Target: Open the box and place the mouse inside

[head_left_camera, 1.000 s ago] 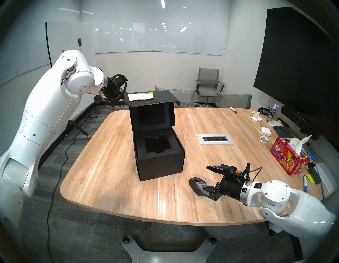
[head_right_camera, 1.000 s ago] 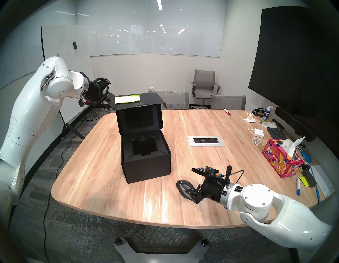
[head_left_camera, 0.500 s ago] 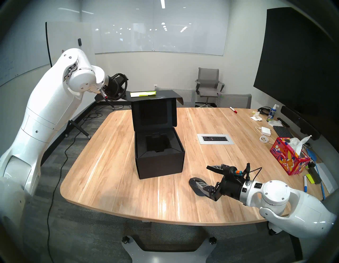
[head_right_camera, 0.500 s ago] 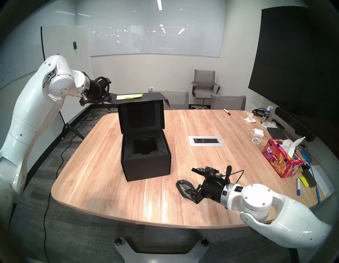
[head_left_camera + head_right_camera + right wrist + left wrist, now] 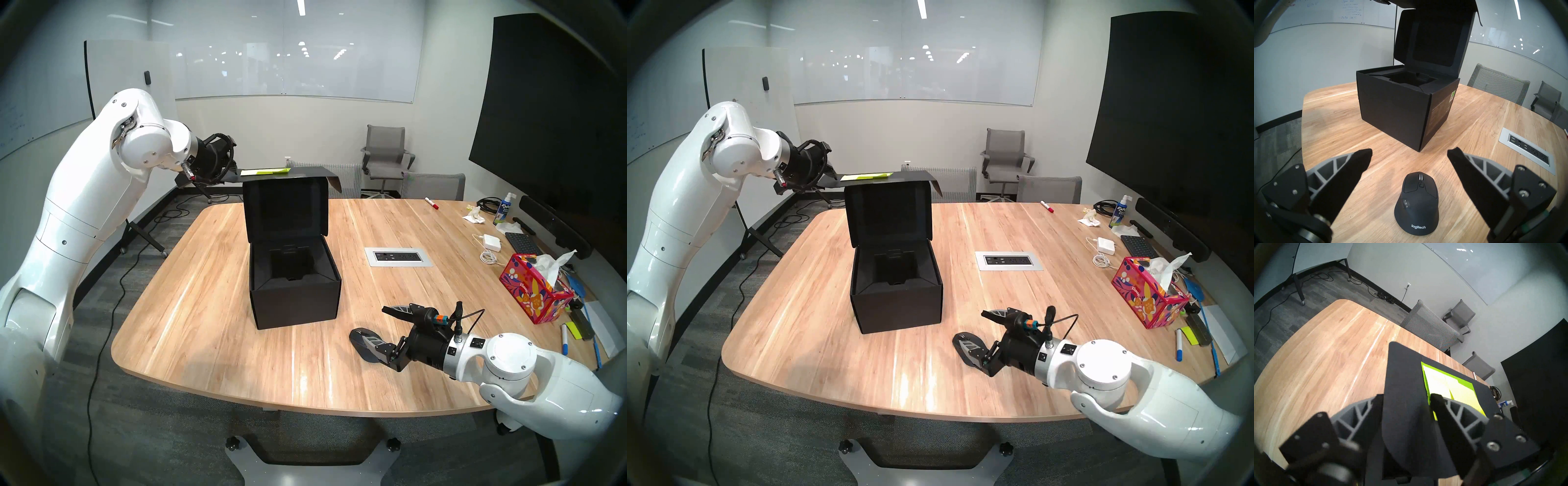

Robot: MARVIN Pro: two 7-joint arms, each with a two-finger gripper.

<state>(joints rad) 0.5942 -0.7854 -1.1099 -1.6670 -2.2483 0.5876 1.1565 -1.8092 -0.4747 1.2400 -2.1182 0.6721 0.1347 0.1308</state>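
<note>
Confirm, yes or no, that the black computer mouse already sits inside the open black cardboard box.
No: the black computer mouse rests on the wooden table in front of the black cardboard box, whose recess is empty.

Black box (image 5: 294, 298) centre frame, flap lid upright, square recess exposed. Black mouse (image 5: 1417, 206) lower centre of right wrist view, on table.

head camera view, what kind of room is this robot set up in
Most likely an office meeting room: a large light wooden conference table with a built-in silver power outlet panel, grey mesh office chairs along the far side, a long glass whiteboard on the far wall and a big dark wall screen.
</note>
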